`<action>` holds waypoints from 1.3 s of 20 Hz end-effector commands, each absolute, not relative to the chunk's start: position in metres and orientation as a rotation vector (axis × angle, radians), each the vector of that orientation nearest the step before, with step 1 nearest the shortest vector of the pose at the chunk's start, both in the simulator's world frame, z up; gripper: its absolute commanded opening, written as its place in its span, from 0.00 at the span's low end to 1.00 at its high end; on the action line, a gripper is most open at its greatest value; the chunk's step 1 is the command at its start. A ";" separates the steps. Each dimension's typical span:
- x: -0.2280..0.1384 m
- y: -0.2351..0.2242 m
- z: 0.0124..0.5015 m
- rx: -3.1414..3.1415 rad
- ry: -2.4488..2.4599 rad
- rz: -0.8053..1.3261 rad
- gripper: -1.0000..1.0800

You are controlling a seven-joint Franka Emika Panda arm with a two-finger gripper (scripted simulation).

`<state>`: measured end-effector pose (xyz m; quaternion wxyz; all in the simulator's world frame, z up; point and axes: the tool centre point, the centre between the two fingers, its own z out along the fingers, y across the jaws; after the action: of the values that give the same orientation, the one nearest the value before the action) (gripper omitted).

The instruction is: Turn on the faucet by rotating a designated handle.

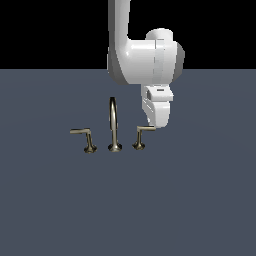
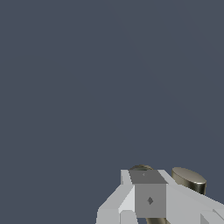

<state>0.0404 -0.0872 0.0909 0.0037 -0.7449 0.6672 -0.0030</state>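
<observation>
In the exterior view the brass faucet has a tall thin arched spout (image 1: 114, 125) with a lever handle on each side. The handle (image 1: 142, 136) with the shorter bar stands on the exterior view's right of the spout. The longer-bar handle (image 1: 85, 138) stands on its left. My gripper (image 1: 155, 124) hangs at the free end of the short bar, touching or nearly touching it. Its fingers look shut and hold nothing. In the wrist view the fingers (image 2: 150, 192) cover most of the brass handle (image 2: 188, 178), of which only rounded brass parts show.
The faucet set stands on a flat dark grey-blue surface (image 1: 190, 200) that fills the lower part of the exterior view. The white arm (image 1: 145, 55) rises above the handle on the right.
</observation>
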 end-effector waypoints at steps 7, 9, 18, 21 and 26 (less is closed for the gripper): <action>0.022 -0.088 0.091 -2.334 2.095 -0.006 0.00; 0.016 -0.088 0.091 -2.333 2.097 -0.005 0.00; -0.012 -0.089 0.091 -2.332 2.105 -0.001 0.00; -0.010 -0.084 0.091 -2.326 2.103 -0.012 0.00; -0.024 -0.068 0.091 -2.329 2.104 -0.006 0.00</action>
<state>-0.0172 -0.0813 0.0908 0.0027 -0.7376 0.6752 -0.0061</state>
